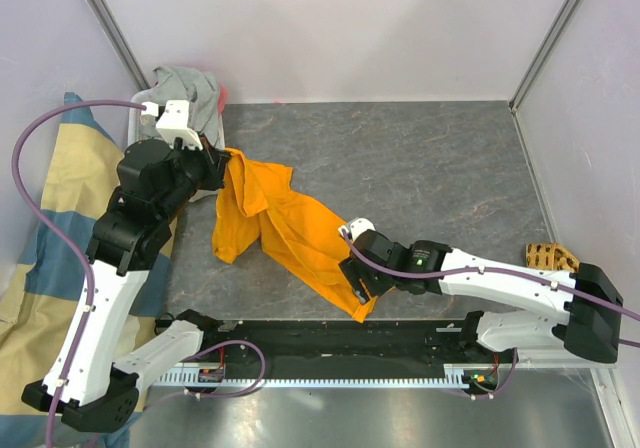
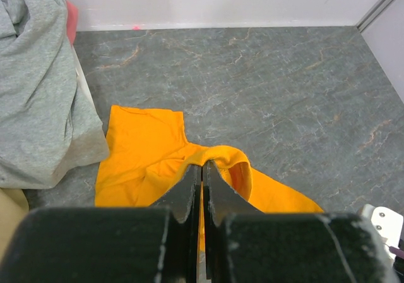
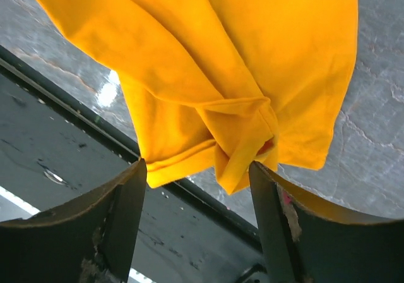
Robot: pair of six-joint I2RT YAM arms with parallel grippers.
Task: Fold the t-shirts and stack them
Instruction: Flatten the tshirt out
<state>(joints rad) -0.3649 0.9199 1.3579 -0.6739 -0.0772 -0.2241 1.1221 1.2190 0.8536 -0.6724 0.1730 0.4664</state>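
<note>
The orange t-shirt (image 1: 285, 223) lies rumpled on the table (image 1: 450, 168). In the top view it runs from about 10 o'clock down to 6 o'clock of the tabletop. My left gripper (image 2: 202, 169) is clenched on a fold at the shirt's far end, jaws pressed together with cloth pinched between them. My right gripper (image 3: 196, 166) hangs with its jaws wide apart around the bunched hem corner at the near edge. One finger seems to brush the hem, though I cannot be sure from the wrist view. The grey t-shirt (image 1: 190, 86) sits heaped at 11 o'clock, beyond the left wrist, not yet laid out.

I judge the orange tee light, soft and limp. It has no stiffness of its own, so it will sag and bunch wherever it is unsupported. It is neither fragile nor slippery, and a thin pinch should hold it. The best holds are the shoulder seams and the hem corners, taken as single edges so the body can be drawn flat. The corner under my right jaws is twisted on itself, so I would take its outer edge rather than the knot.

I can read no print, logo or label on either shirt, and no lettering on the arms.
</note>
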